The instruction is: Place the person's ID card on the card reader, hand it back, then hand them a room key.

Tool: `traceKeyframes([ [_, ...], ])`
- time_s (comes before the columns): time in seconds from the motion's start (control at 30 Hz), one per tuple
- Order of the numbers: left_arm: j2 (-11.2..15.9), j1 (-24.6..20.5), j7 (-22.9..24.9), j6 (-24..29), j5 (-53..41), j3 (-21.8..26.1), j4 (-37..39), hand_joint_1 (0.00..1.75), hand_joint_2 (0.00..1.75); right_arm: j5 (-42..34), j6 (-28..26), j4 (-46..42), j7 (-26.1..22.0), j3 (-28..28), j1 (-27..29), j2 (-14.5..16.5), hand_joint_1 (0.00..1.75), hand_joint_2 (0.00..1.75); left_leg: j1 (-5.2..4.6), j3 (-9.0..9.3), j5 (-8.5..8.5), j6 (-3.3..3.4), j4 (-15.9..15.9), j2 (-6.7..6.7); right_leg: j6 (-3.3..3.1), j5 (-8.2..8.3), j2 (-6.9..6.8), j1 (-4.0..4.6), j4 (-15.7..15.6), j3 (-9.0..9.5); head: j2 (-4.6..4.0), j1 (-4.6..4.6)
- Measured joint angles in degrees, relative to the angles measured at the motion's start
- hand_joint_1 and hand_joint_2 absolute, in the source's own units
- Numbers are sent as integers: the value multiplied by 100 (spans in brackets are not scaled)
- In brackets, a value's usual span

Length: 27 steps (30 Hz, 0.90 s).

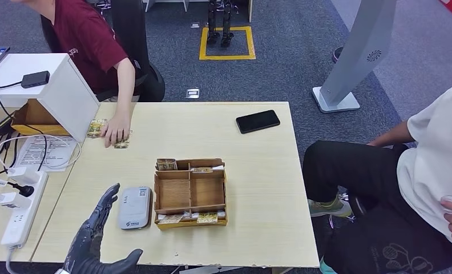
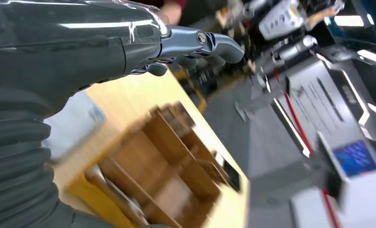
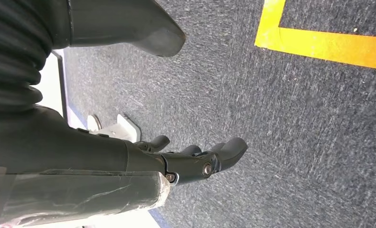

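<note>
My left hand [image 1: 95,237] hovers open over the table's near left corner, fingers stretched forward and thumb out to the side, holding nothing. Just right of it lies the grey card reader [image 1: 134,208]. A wooden divided tray [image 1: 190,193] with cards along its edges stands beside the reader, and it appears blurred in the left wrist view [image 2: 162,166] beyond my left hand [image 2: 195,45]. A person in a dark red shirt presses a hand [image 1: 115,130] on cards [image 1: 97,128] at the table's far left. My right hand [image 3: 195,159] hangs over the carpet, fingers loosely curled and holding nothing.
A black phone [image 1: 258,121] lies at the far right of the table [image 1: 258,188]. A white box [image 1: 52,85], cables and a power strip [image 1: 19,211] crowd the left side. A second person in a white shirt [image 1: 435,148] sits at the right.
</note>
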Motion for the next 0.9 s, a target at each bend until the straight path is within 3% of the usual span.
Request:
traceKeyframes([
  [0.17,21,-94,601,2162,-3240,-534,152,0,175,124,37,-2,11,-17,-6,17,0,175,-1,3,0,0,1,-2,0,1,-1,-1,0,2,0,0],
  [0.33,348,-442,1943,3126,-4881,-1386,714,0,175,273,78,-4,-34,-27,-33,19,0,175,-1,4,0,0,1,-2,0,1,-1,-1,0,2,0,3],
  [0.47,545,-653,2726,3459,-5938,-1767,1117,0,175,354,89,-6,-26,-55,-39,19,0,175,1,4,1,0,1,-2,0,1,0,0,0,1,0,3],
  [0.9,762,-996,3253,3531,-6369,-2133,1778,0,175,450,103,-7,-10,-94,-45,19,0,175,0,3,0,0,1,-2,0,1,0,0,0,2,0,3],
])
